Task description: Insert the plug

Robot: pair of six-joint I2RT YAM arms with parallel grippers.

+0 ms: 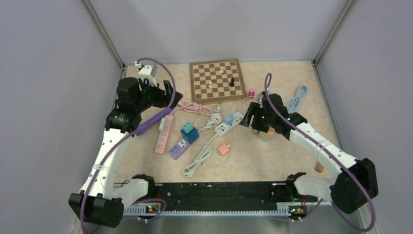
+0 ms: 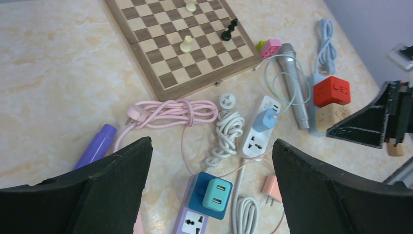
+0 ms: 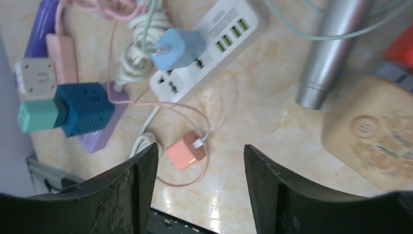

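Salmon plug [image 3: 185,153] at 6 o'clock of white strip [image 3: 219,53] lies under my right tool [image 3: 199,146], part-open and empty; closing off-centre could skid it away.

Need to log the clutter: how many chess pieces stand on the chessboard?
3. On the chessboard: a black piece near its right edge, a cream piece left of it, and a second cream piece farther back. None appears hidden.
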